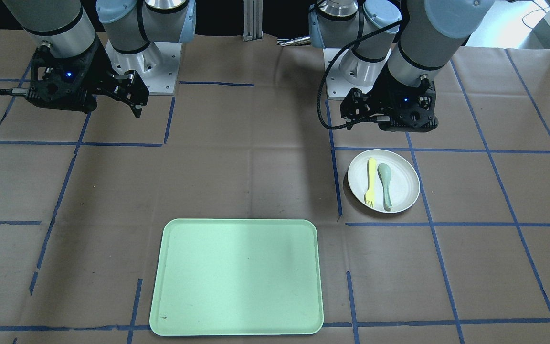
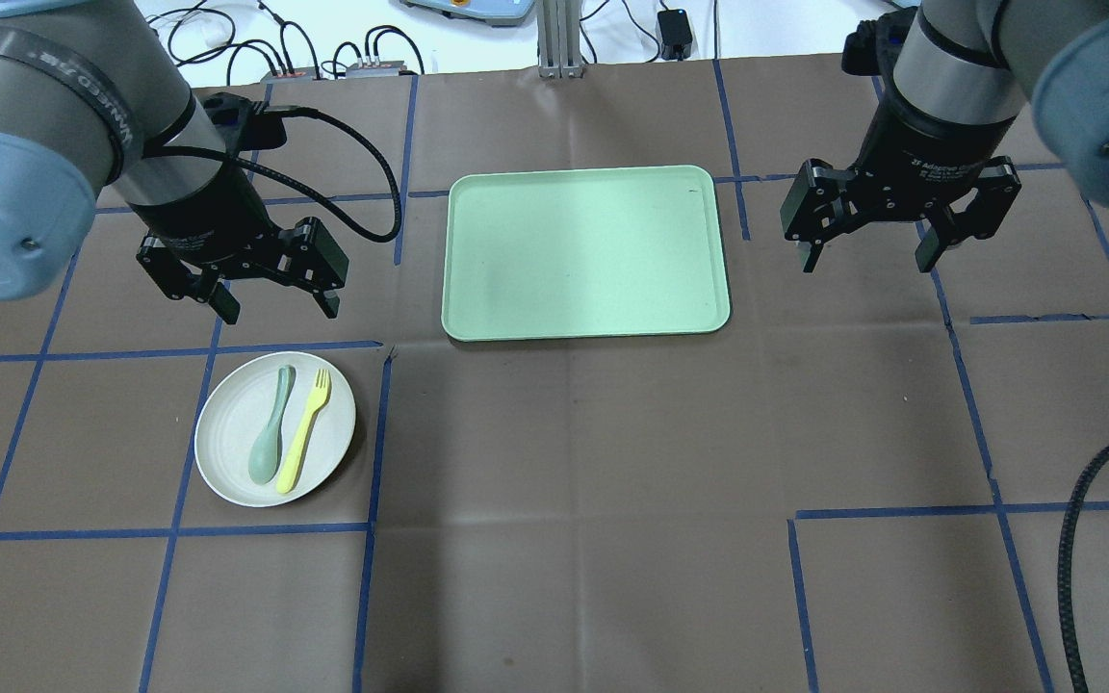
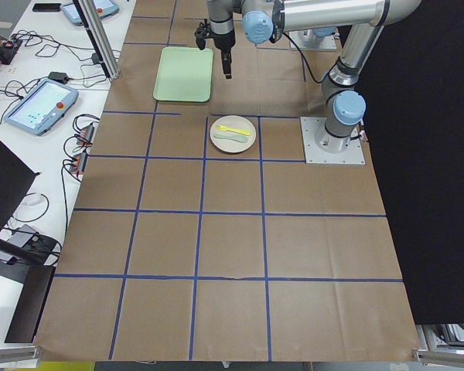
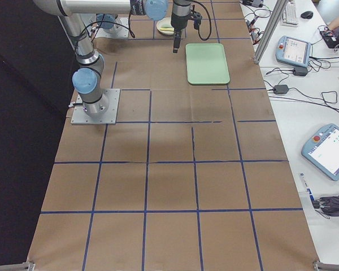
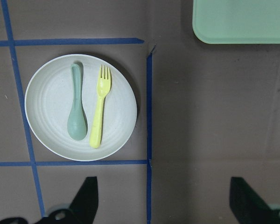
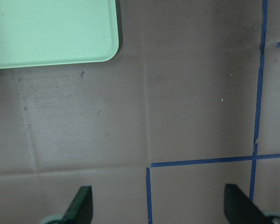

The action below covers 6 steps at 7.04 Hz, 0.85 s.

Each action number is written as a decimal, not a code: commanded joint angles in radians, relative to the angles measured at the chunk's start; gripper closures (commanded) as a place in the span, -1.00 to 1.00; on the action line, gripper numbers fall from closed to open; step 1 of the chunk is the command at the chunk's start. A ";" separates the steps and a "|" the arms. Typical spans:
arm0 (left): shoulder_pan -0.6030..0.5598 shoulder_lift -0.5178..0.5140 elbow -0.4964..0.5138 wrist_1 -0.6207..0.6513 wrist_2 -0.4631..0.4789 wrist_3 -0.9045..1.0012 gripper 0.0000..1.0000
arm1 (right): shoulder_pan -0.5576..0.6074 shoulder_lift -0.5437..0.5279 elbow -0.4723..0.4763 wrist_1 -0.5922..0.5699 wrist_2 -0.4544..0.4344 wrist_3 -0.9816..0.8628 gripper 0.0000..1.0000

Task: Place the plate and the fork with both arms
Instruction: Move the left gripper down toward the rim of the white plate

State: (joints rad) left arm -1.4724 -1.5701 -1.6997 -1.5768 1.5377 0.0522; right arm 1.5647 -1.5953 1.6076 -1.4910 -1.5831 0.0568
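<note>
The off-white round plate lies on the brown table in front of the left arm; it shows too in the front view as plate and from the left wrist as plate. On it rest the pale-yellow fork and a grey-green spoon side by side. My left gripper hangs open above the table just beyond the plate, holding nothing. My right gripper is open over bare table to the right of the tray, empty.
A rectangular light-green tray lies empty at the table's middle far side, between the two grippers. Blue tape lines grid the brown cover. A black cable loops in at the right edge. Tablets and cables sit on side benches.
</note>
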 commanded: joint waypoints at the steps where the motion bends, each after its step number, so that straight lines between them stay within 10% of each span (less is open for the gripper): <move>1: 0.120 -0.028 -0.036 0.093 -0.005 0.171 -0.99 | 0.000 0.000 0.000 0.000 0.000 0.000 -1.00; 6: 0.322 -0.057 -0.279 0.282 -0.105 0.389 -0.99 | 0.000 0.000 0.000 0.000 0.000 0.000 -1.00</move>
State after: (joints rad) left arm -1.1901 -1.6107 -1.9409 -1.3073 1.4694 0.4111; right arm 1.5647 -1.5953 1.6076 -1.4910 -1.5831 0.0567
